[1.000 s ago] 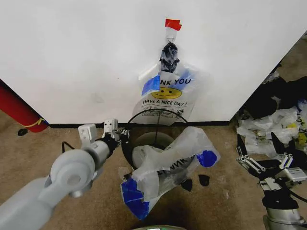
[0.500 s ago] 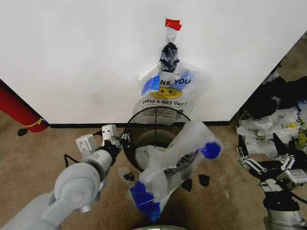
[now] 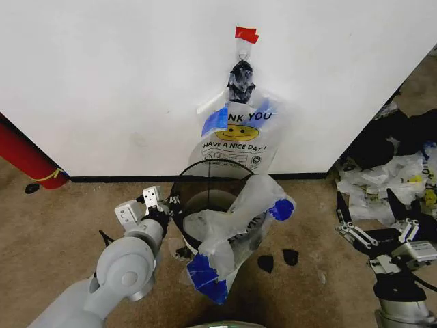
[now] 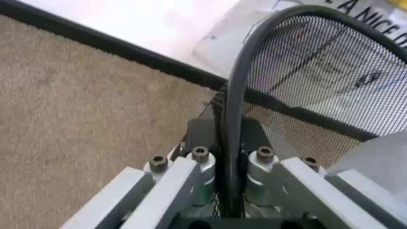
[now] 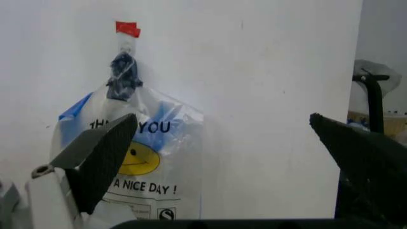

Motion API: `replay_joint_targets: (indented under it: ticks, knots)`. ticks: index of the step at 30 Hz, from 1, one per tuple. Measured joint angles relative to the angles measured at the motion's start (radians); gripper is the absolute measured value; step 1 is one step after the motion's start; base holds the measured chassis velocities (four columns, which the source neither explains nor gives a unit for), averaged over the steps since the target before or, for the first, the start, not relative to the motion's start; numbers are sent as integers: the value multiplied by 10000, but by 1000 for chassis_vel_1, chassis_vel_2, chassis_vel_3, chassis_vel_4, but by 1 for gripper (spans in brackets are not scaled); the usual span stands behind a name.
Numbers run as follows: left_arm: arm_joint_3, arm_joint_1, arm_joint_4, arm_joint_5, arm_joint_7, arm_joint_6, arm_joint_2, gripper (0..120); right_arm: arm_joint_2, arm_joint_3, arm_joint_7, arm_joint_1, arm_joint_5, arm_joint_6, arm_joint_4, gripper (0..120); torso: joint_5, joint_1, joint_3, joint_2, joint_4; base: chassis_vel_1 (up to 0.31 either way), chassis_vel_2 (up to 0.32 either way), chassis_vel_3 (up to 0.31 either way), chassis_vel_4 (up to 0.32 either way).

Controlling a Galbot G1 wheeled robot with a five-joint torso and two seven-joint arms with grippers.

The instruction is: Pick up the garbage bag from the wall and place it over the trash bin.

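Left gripper (image 3: 166, 203) is at the left side of the trash bin (image 3: 205, 179), fingers pinched on the bin's rim; in the left wrist view the dark rim (image 4: 232, 119) runs straight between my fingers (image 4: 197, 167), mesh wall just beyond. Bin stands on the tan carpet (image 3: 61, 219) right in front of the wall (image 3: 102, 82), looks tilted toward me.

One garbage bag (image 3: 235, 133) hangs on the wall under a red tape tab (image 3: 246, 33), with a black knotted wad (image 3: 240, 80) just above the print. Smiley, "HAVE A NICE DAY" and blue tape patches all readable. Its lower edge sits behind the bin's far rim. Right wrist view sees the same bag (image 5: 137, 157) flat against the wall.

A second printed bag (image 3: 232, 229) with blue patches is draped over the bin's near-right rim, part inside, part hanging down the outside toward the floor. Not spread over the opening.

Right gripper (image 3: 375, 229) is parked low at the right, well apart from the bin, fingers spread wide with nothing between them.

Red cylinder (image 3: 24, 156) leans at far left; pile of white bags (image 3: 382, 184) on the floor at right
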Motion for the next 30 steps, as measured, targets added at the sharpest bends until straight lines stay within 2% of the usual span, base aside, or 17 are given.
replay_joint_targets:
  ticks: [9, 14, 15, 21, 22, 27, 30]
  knots:
    - [-45, 72, 334, -81, 66, 390, 46, 4, -27, 25, 1, -15, 21, 7, -59, 100, 3, -1, -1, 1, 1, 0, 0, 0, 0]
    - [-172, 131, -88, -172, 69, 836, 205, 25, -37, 8, 0, -1, 28, 7, -107, 100, 2, 0, 0, 0, 0, 0, 0, 0, 0]
    - [-172, 131, -88, -172, 69, 836, 205, 25, -37, 8, 0, -1, 28, 7, -107, 100, 2, 0, 0, 0, 0, 0, 0, 0, 0]
    - [-340, -6, -939, -211, 303, 1289, 750, 50, -13, -61, -54, 35, 23, -17, -152, 100, 0, 0, 0, 0, 0, 0, 0, 0, 0]
    - [-340, -6, -939, -211, 303, 1289, 750, 50, -13, -61, -54, 35, 23, -17, -152, 100, 0, 0, 0, 0, 0, 0, 0, 0, 0]
    - [-456, 120, -1345, 669, 1229, 1301, 982, 72, -54, -113, -70, 55, 51, -51, -249, 100, -1, 0, 0, 0, 0, 0, 0, 0, 0]
    - [-469, 193, -1551, 1070, 1740, 1232, 1138, 79, -115, -85, -65, 55, 105, -57, -271, 100, 0, 0, 0, 0, 0, 0, 0, 0, 0]
